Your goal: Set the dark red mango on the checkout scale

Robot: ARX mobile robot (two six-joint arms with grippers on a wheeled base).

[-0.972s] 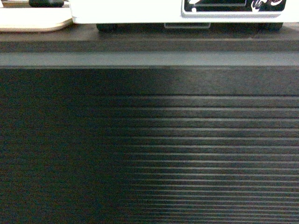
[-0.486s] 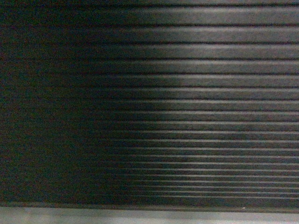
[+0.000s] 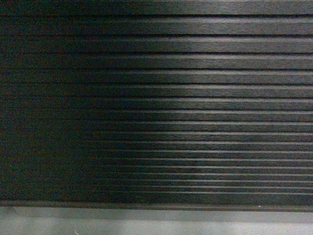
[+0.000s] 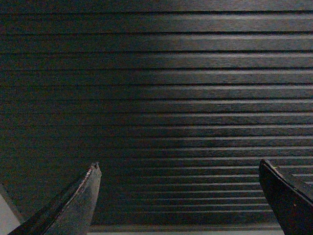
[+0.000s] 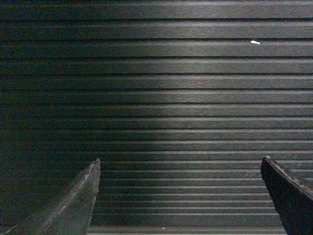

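My left claw stood wide open with nothing between its two dark fingers, pointed straight at the ribbed front panel of the checkout. Ahead of me, the head view held only that same dark ribbing and a grey strip along the bottom, probably the counter's base, though the view was too close to be sure. My right claw was likewise spread wide and carried nothing, facing the panel. I could see neither the dark red mango nor the scale in any view, so I could not say where either was. With both claws bare, I judged the placing either done or not yet begun.
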